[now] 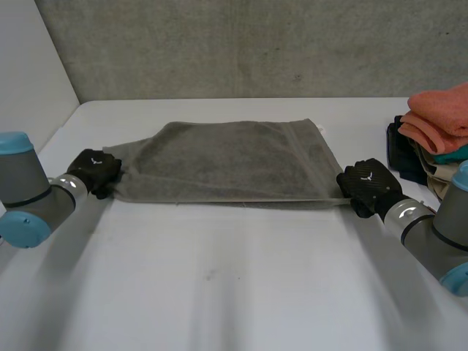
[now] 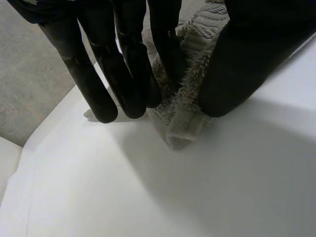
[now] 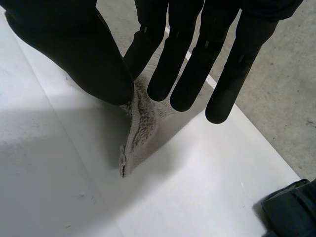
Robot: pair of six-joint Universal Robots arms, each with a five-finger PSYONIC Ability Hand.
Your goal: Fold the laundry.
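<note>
A grey towel [image 1: 227, 161] lies spread across the middle of the white counter [image 1: 219, 292], nearer the far edge than the near one. Its long near edge runs in a straight line between the two hands. The far edge is slightly rumpled, and a hem band shows along the towel's right end.

The left hand [image 1: 95, 172] sits at the towel's near left corner, toward the counter's left edge. In the left wrist view, the thumb [image 2: 247, 59] and one finger are clamped on a bunched bit of towel [image 2: 185, 118]. The other fingers reach straight down beside it, their tips at or just above the counter.

The right hand [image 1: 369, 186] is at the near right corner of the towel. In the right wrist view, the thumb [image 3: 79, 49] pinches the corner of the towel [image 3: 140, 123] against a finger, and the cloth hangs down from the grip in a narrow point to the counter. The remaining fingers are straight and spread, the middle ones over the cloth.

At the counter's right edge stands a pile of folded laundry [image 1: 439, 124] — an orange piece on top, teal and beige ones under it, and a dark cloth [image 3: 291, 207] at the bottom — well apart from the towel but close to the right hand. A grey wall [image 1: 256, 44] rises behind the counter's far edge.
</note>
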